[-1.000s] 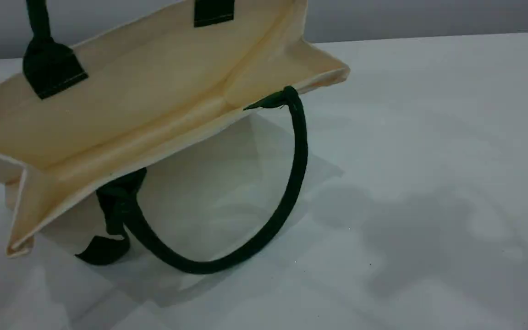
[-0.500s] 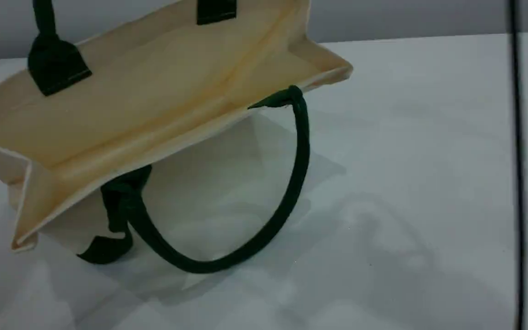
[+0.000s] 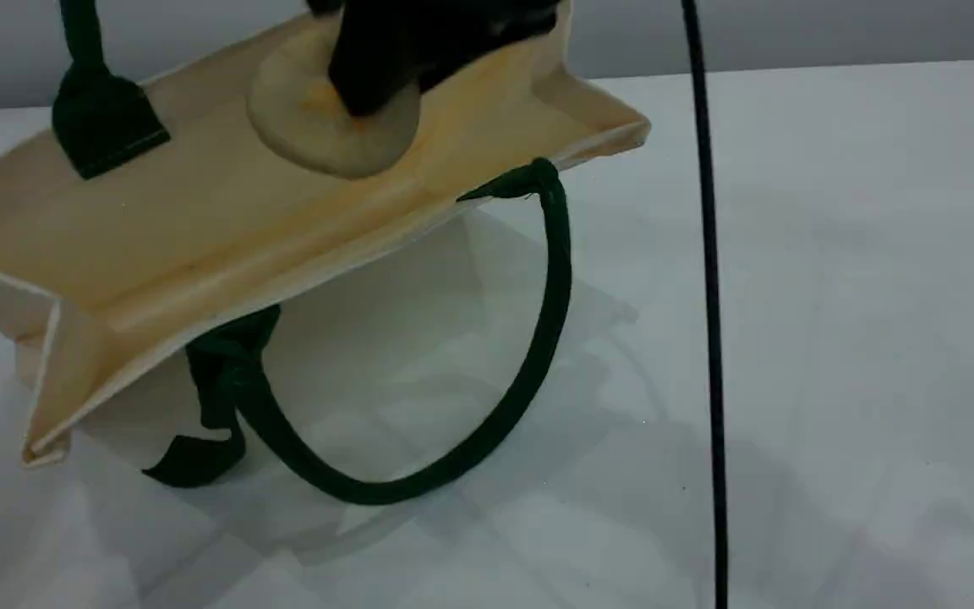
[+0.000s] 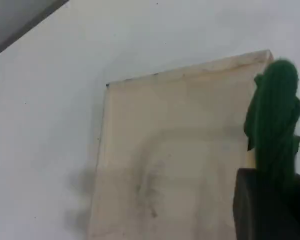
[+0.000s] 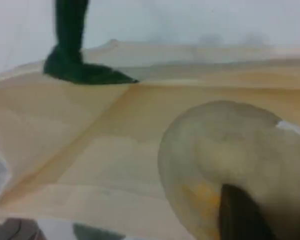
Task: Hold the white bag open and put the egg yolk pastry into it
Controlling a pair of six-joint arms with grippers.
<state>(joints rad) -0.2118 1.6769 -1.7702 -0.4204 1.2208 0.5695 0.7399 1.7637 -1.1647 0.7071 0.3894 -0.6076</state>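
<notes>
The white bag (image 3: pixel 225 228) stands tilted with its mouth wide open, cream inside. Its far green rope handle (image 3: pixel 81 34) runs up out of the scene view. In the left wrist view my left gripper (image 4: pixel 270 200) is shut on that green handle (image 4: pixel 275 115), beside the bag's stained outer side (image 4: pixel 180 150). The near handle (image 3: pixel 487 423) hangs slack down to the table. My right gripper (image 3: pixel 369 85) reaches in from the top, shut on the egg yolk pastry (image 3: pixel 318 127), which hangs in the bag's mouth. The right wrist view shows the pastry (image 5: pixel 225 160) above the dark fingertip (image 5: pixel 240 217).
A thin black cable (image 3: pixel 707 254) hangs down to the right of the bag. The white table (image 3: pixel 859 296) stretches out to the right and front. A grey wall (image 3: pixel 791 34) closes the back.
My right gripper has come in from the top with the pastry and now hangs in the bag's mouth. The black cable has swung left. The bag has barely moved.
</notes>
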